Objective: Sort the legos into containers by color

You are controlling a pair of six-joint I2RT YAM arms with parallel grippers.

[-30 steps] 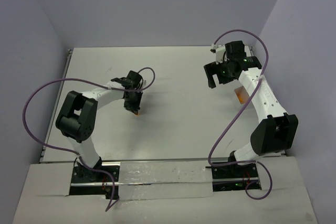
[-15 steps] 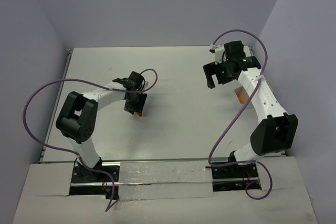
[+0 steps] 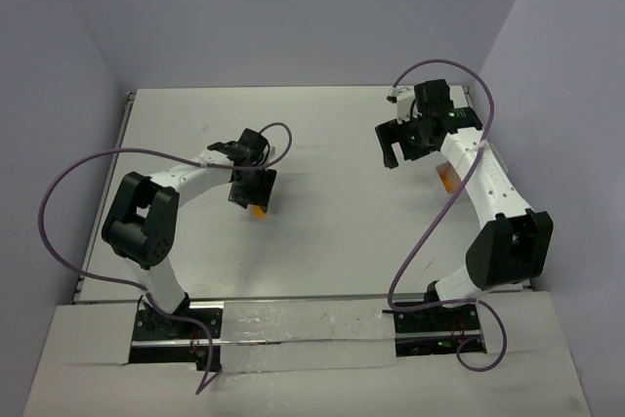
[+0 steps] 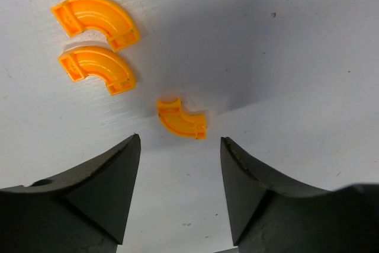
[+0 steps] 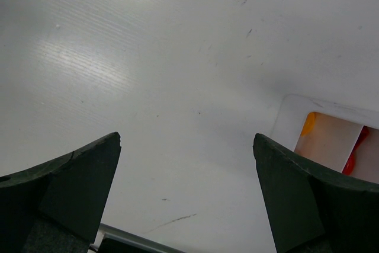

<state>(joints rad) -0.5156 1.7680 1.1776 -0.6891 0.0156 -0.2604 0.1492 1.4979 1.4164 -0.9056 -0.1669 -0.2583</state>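
My left pincer (image 4: 179, 141) stands released above the white worktop (image 4: 296, 57), a small orange curved plastic brick (image 4: 180, 119) lying free just ahead; my right pincer (image 5: 186, 140) gapes empty.

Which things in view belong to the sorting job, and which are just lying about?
Job: far orange curved lego; middle orange curved lego; small orange curved lego; white container, orange and red showing inside.
Just there: purple arm cables; table.

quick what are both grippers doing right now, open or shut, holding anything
left gripper: open, holding nothing; a small orange lego lies loose just beyond its tips
right gripper: open wide, empty
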